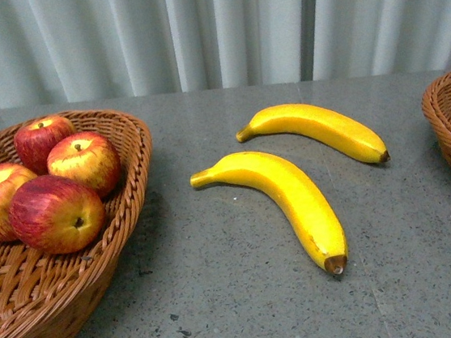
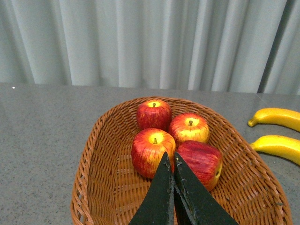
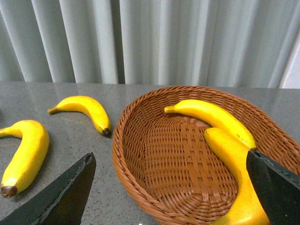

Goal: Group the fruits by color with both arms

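Lying on table [image 1: 224, 300], 2 bananas [image 1: 285, 187], apples [image 1: 55, 213] in basket [image 1: 137, 140]

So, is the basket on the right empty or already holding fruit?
Not empty: the right wrist view shows two bananas lying inside the right basket.

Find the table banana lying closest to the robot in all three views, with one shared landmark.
Front view: near banana, centre, in front of the far banana.
Left wrist view: beyond the apple basket, the nearer of two, cut by the frame.
Right wrist view: outside the banana basket, farther from it, brown tip toward camera.
Landmark: the far banana, beside it in every view.
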Controlling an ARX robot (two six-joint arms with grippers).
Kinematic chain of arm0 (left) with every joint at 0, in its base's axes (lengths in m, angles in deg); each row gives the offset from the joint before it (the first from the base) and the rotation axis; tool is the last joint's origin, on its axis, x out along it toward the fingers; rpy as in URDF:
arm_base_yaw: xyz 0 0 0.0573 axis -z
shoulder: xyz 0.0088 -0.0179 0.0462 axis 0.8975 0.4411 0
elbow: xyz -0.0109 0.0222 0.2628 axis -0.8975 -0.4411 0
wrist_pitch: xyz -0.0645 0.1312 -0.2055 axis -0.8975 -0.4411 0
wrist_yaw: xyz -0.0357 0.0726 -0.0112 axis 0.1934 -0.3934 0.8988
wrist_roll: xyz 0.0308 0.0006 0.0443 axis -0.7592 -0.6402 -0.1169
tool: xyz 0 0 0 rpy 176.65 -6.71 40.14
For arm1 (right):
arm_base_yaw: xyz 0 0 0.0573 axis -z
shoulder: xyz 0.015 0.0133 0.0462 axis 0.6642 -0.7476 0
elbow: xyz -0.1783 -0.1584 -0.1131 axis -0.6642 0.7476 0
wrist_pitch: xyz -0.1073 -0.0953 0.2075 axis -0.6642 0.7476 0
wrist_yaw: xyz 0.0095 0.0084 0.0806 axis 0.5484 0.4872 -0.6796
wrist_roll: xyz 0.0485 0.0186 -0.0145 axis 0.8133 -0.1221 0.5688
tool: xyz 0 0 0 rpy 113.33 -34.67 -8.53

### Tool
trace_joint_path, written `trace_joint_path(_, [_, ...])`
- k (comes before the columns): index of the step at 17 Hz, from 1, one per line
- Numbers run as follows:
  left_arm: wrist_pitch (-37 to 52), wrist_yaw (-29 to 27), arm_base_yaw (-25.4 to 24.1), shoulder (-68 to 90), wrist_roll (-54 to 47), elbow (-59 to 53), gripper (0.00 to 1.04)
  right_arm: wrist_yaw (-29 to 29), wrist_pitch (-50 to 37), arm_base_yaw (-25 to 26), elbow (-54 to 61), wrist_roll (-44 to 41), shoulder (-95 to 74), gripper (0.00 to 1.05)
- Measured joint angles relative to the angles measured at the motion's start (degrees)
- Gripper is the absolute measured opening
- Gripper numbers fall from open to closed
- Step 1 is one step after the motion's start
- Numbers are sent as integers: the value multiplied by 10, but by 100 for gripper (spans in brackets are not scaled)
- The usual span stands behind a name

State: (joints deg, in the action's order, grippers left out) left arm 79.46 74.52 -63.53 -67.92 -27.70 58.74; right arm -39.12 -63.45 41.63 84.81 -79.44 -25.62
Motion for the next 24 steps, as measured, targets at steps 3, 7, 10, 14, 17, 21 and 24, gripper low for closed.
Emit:
trace_joint_path(3, [-13,0,-2,-20,0,-11,1,0,0,0,0,0,0,98])
trace_joint_path(7, [-24,0,-2,-40,0,-17,1,0,0,0,0,0,0,98])
trace_joint_path(10, [-31,1,-2,-66,0,-34,1,0,0,0,0,0,0,98])
trace_joint_path(14, [-129,0,-3,-161,0,-34,1,0,0,0,0,0,0,98])
trace_joint_path(17, [-129,0,-3,-161,0,-34,1,0,0,0,0,0,0,98])
trace_joint_path(21, [-129,0,-3,-161,0,-34,1,0,0,0,0,0,0,98])
trace_joint_path(24, [-129,0,-3,-161,0,-34,28,0,0,0,0,0,0,98])
